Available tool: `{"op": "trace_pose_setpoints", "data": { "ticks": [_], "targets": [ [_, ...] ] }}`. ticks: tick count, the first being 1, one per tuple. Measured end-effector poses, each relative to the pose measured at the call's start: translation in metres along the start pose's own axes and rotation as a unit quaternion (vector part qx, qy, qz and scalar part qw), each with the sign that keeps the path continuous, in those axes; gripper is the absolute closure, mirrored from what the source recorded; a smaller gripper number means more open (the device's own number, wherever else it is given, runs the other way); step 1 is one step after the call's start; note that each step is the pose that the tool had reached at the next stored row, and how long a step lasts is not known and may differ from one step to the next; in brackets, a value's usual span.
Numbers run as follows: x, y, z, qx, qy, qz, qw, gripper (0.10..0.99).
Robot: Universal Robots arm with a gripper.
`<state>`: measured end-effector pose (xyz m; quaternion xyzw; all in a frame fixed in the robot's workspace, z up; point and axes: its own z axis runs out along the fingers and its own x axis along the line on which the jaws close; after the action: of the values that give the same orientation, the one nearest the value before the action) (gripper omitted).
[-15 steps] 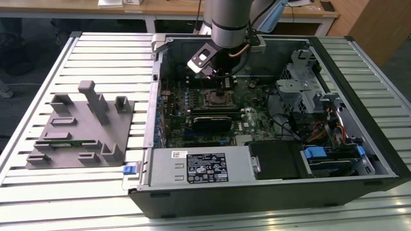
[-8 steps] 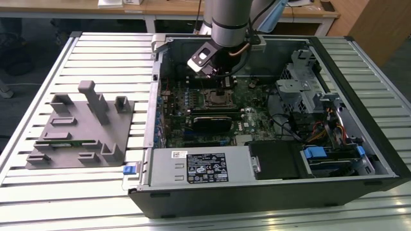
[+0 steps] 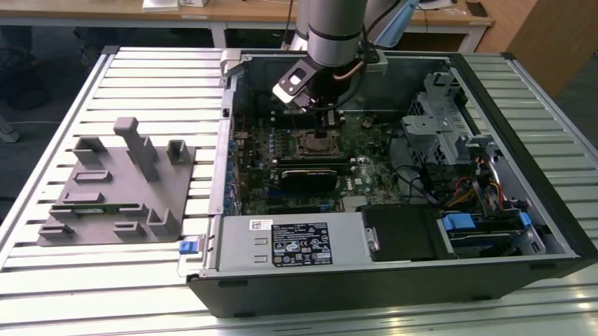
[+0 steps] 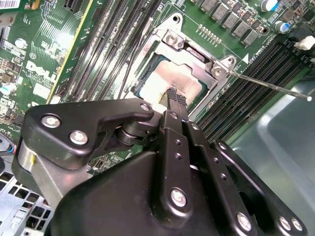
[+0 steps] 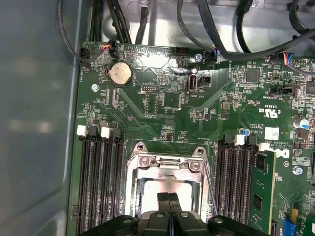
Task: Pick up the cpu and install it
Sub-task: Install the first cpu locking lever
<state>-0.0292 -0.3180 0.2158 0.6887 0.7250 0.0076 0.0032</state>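
The cpu (image 4: 183, 82) lies flat inside the motherboard's socket, its pale silver top showing within the metal socket frame (image 4: 191, 48). My gripper (image 4: 175, 98) stands directly over it with the two black fingers pressed together, their tips at or just above the chip's top; I cannot tell if they touch. In the first wrist view the joined fingertips (image 5: 169, 200) cover the middle of the socket frame (image 5: 170, 162). From the exterior view the gripper (image 3: 323, 130) hangs inside the open computer case above the socket (image 3: 318, 144).
A thin socket lever (image 4: 270, 86) sticks out beside the frame. Black memory slots (image 5: 98, 182) flank the socket, and a green memory stick (image 5: 259, 196) sits in one. A power supply (image 3: 290, 241), drive cage (image 3: 449, 119) and cables crowd the case. A grey fixture plate (image 3: 117, 189) lies outside.
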Motion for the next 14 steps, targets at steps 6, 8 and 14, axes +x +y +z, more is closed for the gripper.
{"op": "trace_pose_setpoints", "data": {
  "ticks": [6,8,14],
  "targets": [
    [0.0,0.0,-0.0023,0.0,0.0,0.0,1.0,0.98],
    [0.0,0.0001,-0.0038,0.0,0.0,0.0,1.0,0.98],
    [0.0001,0.0002,-0.015,0.0,0.0,0.0,1.0,0.98]
  ]
}}
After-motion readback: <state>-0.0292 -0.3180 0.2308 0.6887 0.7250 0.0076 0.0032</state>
